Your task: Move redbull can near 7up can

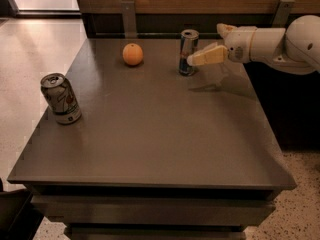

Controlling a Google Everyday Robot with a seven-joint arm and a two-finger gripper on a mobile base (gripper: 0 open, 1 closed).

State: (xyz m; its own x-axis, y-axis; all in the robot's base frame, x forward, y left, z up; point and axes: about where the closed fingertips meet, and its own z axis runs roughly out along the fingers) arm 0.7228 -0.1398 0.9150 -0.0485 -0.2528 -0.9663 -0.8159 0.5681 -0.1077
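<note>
The redbull can [188, 51], tall, slim, silver and blue, stands upright at the back of the dark table [160, 134], right of centre. The 7up can [60, 98], shorter and whitish with green and red marks, stands near the table's left edge. My gripper [206, 44] reaches in from the right on a white arm, just right of the redbull can. It is open and holds nothing. Its near cream finger [206, 56] has its tip right at the can's right side; the far finger [224, 29] sits behind and to the right.
An orange [132, 54] lies at the back of the table, left of the redbull can. A wooden wall panel with metal brackets [128, 14] runs behind the table. Pale floor lies to the left and speckled floor at lower right.
</note>
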